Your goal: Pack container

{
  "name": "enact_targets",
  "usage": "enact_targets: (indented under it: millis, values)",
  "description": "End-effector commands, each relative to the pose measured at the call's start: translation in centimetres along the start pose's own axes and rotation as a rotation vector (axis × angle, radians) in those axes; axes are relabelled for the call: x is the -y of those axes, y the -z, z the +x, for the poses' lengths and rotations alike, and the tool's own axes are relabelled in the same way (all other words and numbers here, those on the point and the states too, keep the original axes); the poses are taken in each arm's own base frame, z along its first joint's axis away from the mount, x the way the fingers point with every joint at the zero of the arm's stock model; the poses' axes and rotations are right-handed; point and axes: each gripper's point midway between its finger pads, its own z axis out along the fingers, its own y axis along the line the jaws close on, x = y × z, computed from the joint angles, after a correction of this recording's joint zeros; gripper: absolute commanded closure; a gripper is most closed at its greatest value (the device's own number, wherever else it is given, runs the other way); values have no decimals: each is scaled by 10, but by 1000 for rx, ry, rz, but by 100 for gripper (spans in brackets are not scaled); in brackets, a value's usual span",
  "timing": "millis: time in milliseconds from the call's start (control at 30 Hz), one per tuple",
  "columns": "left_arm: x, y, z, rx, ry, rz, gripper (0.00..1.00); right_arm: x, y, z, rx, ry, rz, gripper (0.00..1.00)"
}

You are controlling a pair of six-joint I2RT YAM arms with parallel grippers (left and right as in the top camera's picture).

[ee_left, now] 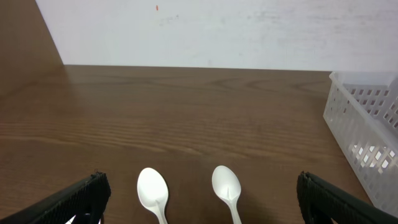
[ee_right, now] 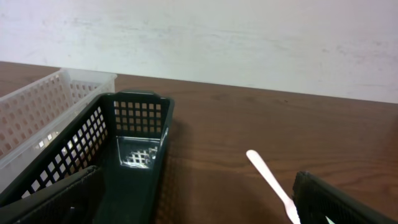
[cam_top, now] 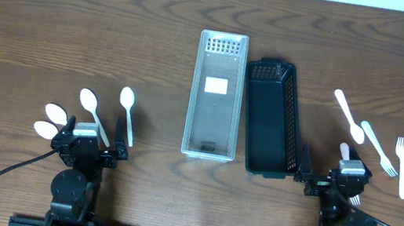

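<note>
1. The clear bin point(cam_top: 193, 88) stands in the middle of the overhead view. The black bin point(cam_top: 295, 118) is just beside it on the right, slightly turned.
2. Both bins look empty. Only a pale square, maybe a label, shows on the clear bin's floor. So I judge that nothing is packed yet and the whole task is left.
3. The spoons point(cam_top: 127, 101) lie on the table point(cam_top: 56, 21) at the lower left, well apart from the bins. I count four.
4. More cutlery point(cam_top: 380, 149) lies at the lower right, including two forks. One more white piece is partly hidden under the right arm.
5. The left pincer point(cam_top: 87, 143) is at the bottom left, above the spoon handles. Its fingers are wide apart and hold nothing.
6. The right pincer point(cam_top: 335, 178) is at the bottom right, between the black bin and the cutlery. Its fingers are also apart and hold nothing.
7. My guess is that every piece must still be lifted and placed in a bin. Which bin takes which pieces, I cannot tell.
</note>
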Motion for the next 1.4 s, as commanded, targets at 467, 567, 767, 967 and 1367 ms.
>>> enact_targets:
  millis: [467, 567, 767, 967, 1367]
  values:
    - [0, -3, 19, -47, -16, -4, 2, 4, 0, 0, 2, 0, 16, 1]
    - [0, -3, 19, -47, -16, -4, 2, 4, 0, 0, 2, 0, 17, 1]
    - [0, -3, 19, -47, -16, -4, 2, 4, 0, 0, 2, 0, 16, 1]
    - [0, -3, 19, -47, -16, -4, 2, 4, 0, 0, 2, 0, 17, 1]
    - [0, -3, 18, -44, 9, -4, 2, 3, 0, 1, 0, -64, 12, 1]
